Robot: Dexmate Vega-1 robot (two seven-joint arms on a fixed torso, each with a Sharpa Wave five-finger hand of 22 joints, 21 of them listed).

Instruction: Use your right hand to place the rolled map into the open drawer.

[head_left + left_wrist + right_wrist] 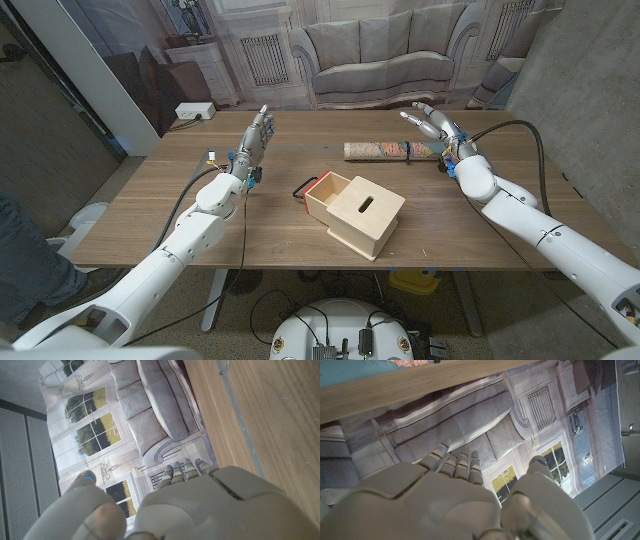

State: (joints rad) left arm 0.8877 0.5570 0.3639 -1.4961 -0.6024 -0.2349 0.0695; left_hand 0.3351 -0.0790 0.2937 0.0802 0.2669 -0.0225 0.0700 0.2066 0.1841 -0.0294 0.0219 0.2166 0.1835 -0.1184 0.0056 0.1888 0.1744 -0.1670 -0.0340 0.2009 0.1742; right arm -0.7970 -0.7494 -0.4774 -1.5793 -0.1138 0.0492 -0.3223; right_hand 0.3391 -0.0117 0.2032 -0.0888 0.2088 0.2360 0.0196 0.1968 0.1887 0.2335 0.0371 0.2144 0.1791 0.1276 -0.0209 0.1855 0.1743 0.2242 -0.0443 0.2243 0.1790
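Observation:
The rolled map (390, 150) lies on its side at the far middle-right of the wooden table (150, 215), a dark band around it near its right end. My right hand (432, 124) hovers just above and behind that right end, fingers spread, holding nothing; its back (455, 500) shows in the right wrist view. A light wooden box (364, 214) stands mid-table, and its open drawer (327, 190) is pulled out toward the far left, with a red and black handle (304, 187). My left hand (257, 135) is raised over the far left-middle, fingers apart and empty.
A black cable (520, 128) loops over the table's far right behind my right arm. A white power strip (194, 110) sits on the table at the far left corner. A person's leg (22, 250) is at the left edge. A printed sofa backdrop (380, 50) hangs behind the table.

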